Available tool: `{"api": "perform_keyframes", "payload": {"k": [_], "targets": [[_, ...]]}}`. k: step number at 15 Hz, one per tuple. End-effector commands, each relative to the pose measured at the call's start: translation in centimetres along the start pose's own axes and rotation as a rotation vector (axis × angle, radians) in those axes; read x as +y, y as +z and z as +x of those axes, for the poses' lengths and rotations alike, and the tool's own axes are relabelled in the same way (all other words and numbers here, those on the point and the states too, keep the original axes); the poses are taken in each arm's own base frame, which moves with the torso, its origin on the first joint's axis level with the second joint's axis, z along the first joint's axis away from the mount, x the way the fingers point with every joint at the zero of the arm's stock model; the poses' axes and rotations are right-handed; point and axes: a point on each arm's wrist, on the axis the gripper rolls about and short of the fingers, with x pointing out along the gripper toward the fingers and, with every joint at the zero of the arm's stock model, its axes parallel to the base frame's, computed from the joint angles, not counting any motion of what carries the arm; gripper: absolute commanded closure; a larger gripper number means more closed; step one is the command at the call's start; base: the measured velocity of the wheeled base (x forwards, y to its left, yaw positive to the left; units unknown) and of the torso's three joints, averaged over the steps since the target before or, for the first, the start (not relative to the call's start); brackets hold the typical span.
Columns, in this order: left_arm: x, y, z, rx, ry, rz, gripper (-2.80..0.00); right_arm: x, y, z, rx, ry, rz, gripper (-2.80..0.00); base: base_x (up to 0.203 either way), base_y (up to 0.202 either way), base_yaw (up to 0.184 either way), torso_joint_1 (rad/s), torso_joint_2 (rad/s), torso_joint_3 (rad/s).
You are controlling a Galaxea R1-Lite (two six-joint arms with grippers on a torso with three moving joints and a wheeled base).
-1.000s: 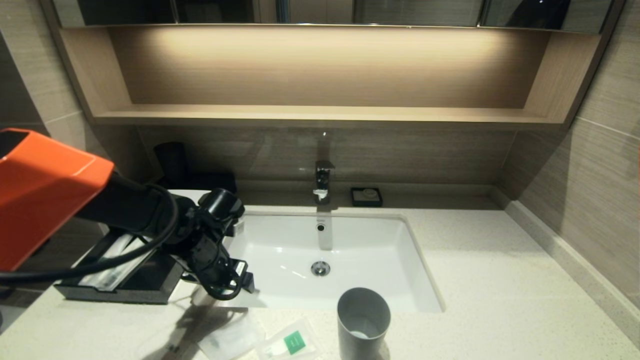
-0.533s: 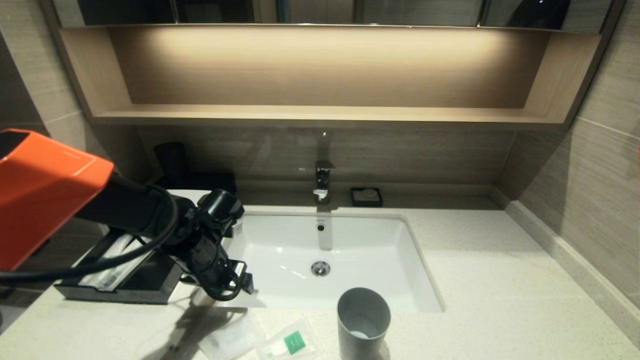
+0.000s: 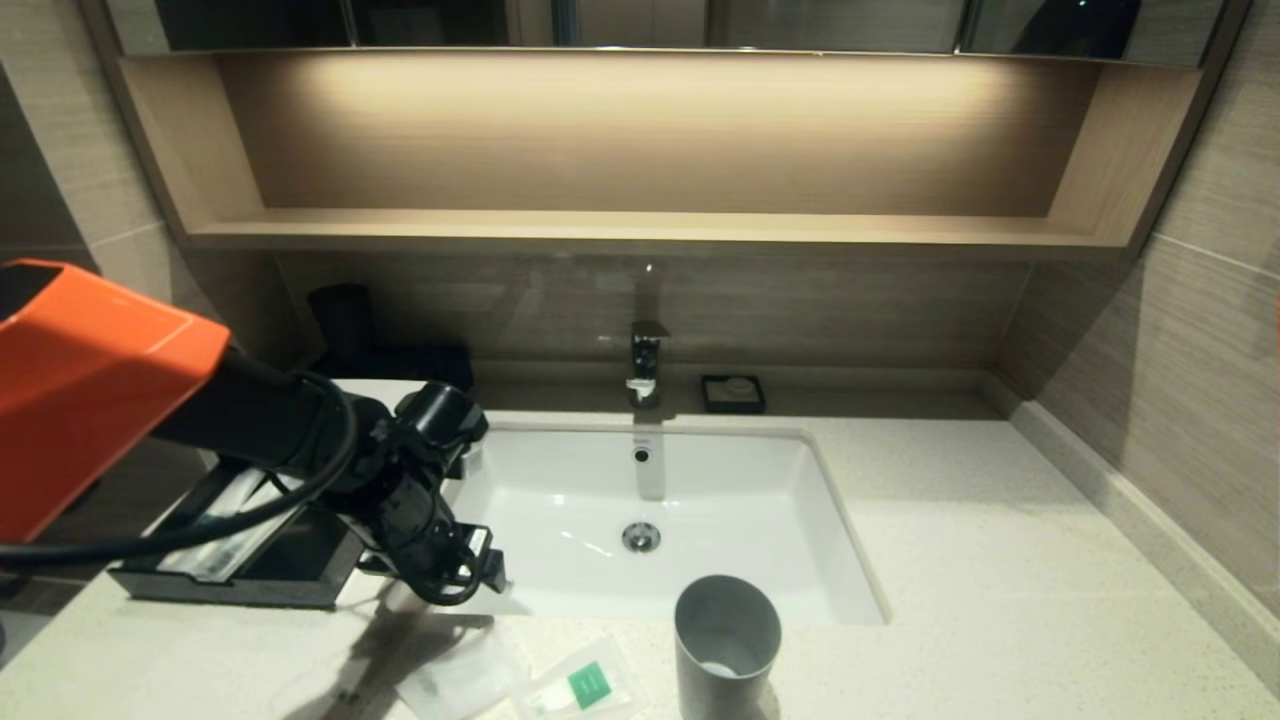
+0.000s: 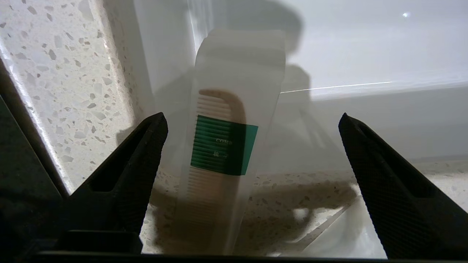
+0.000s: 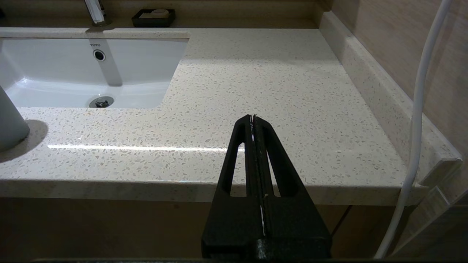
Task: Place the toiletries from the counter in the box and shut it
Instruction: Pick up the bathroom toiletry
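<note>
A long translucent packet with a green label [image 4: 223, 146] holds a comb and lies across the counter [image 3: 1000, 580] edge, its far end over the white basin [image 3: 760, 520]. My left gripper [image 4: 252, 120] hangs open just above it, one finger on each side, touching nothing. In the head view the left gripper [image 3: 470, 570] sits at the basin's front left corner and hides this packet. Two flat sachets lie near the counter's front edge, one plain [image 3: 462, 675] and one with a green square [image 3: 585, 688]. The black box [image 3: 230, 588] stands left, its drawer pulled out. My right gripper [image 5: 253, 117] is shut, parked before the counter's right front edge.
A grey tumbler [image 3: 727, 645] stands in front of the basin, right of the sachets. A tap [image 3: 646, 362] and a small black soap dish [image 3: 733, 393] stand behind the basin. A wall ledge runs along the right side.
The left gripper has drifted a little to the left above the comb packet, staying open. Nothing else has moved.
</note>
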Motion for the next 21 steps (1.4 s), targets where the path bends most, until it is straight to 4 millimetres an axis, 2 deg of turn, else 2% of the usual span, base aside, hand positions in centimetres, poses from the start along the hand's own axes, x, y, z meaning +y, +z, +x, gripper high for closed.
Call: {"api": "perform_keyframes", "payload": {"k": [1, 11, 12, 21], "targets": [[0.03, -0.11, 0.07, 0.008, 0.002, -0.001, -2.8, 0.0, -0.01, -0.01, -0.001, 0.0, 0.0, 0.0, 0.0, 0.0, 0.0, 0.0, 0.0, 0.0], [0.07, -0.32, 0.04, 0.013, 0.004, -0.015, -2.8, 0.0, -0.04, 0.01, 0.001, 0.0, 0.0, 0.0, 0.0, 0.0, 0.0, 0.0, 0.0, 0.0], [0.08, -0.38, 0.08, 0.015, 0.005, -0.015, 0.0, 0.0, -0.01, 0.0, 0.0, 0.0, 0.0, 0.0, 0.0, 0.0, 0.0, 0.0, 0.0, 0.0], [0.19, -0.78, 0.25, 0.031, 0.01, -0.016, 0.0, 0.0, -0.02, 0.0, 0.0, 0.0, 0.0, 0.0, 0.0, 0.0, 0.0, 0.0, 0.0, 0.0]]}}
